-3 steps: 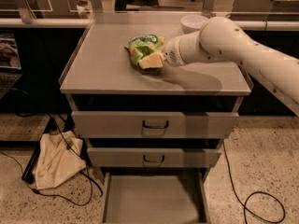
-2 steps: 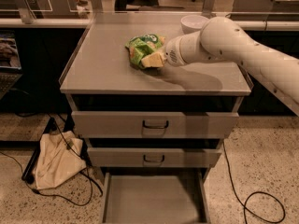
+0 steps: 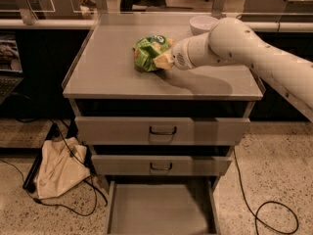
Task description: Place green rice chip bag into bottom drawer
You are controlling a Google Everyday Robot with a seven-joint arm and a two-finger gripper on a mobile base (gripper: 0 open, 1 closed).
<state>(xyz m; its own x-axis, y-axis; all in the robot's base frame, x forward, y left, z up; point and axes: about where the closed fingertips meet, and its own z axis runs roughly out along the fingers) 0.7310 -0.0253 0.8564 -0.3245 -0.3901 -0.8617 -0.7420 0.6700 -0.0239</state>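
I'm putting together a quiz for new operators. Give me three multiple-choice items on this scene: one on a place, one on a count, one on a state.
1. Where does the green rice chip bag lie? A on a shelf; B on the cabinet top; C in a sink.
2. How many drawer fronts with dark handles show? A one; B four; C two.
3. The bottom drawer is: A pulled open; B shut; C taken out.
Key: 1 B, the bag rests on the grey top, with the gripper at its right side. 2 C, two handled fronts sit one above the other. 3 A, its bare floor shows.
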